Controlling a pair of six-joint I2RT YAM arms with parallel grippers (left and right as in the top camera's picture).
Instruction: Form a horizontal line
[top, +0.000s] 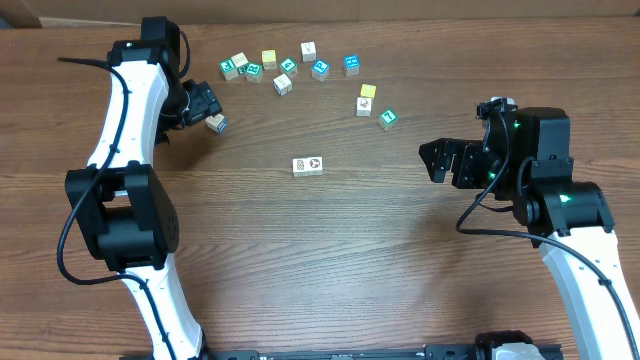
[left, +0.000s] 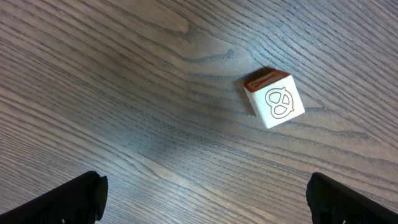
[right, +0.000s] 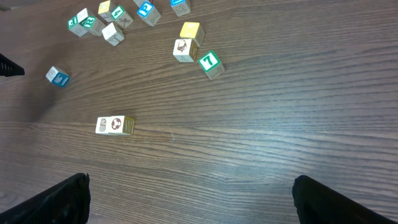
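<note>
Overhead: the line (top: 307, 166) has only two white-faced cubes, touching side by side near the middle of the bench (top: 330, 270). The loose cubes (top: 320, 69) lie scattered at 12 o'clock from it, some touching each other. The left gripper (top: 208, 108) is at 10 o'clock from the line, with the pretzel cube (top: 216, 123) just beside its tips. The right gripper (top: 430, 163) hovers at 3 o'clock with nothing in it.

Left wrist: the fingers stand wide apart at the lower corners. The pretzel cube lies free on the bench at 1 o'clock, a little turned and not between them.

Right wrist: the fingers are also spread wide and empty. The line is at 10 o'clock.

The pretzel cube is probably light, stiff wood with smooth painted faces, so a push could easily slide or turn it. I would take it low on two opposite flat sides, with the jaws square to the faces and never on the corners.
</note>
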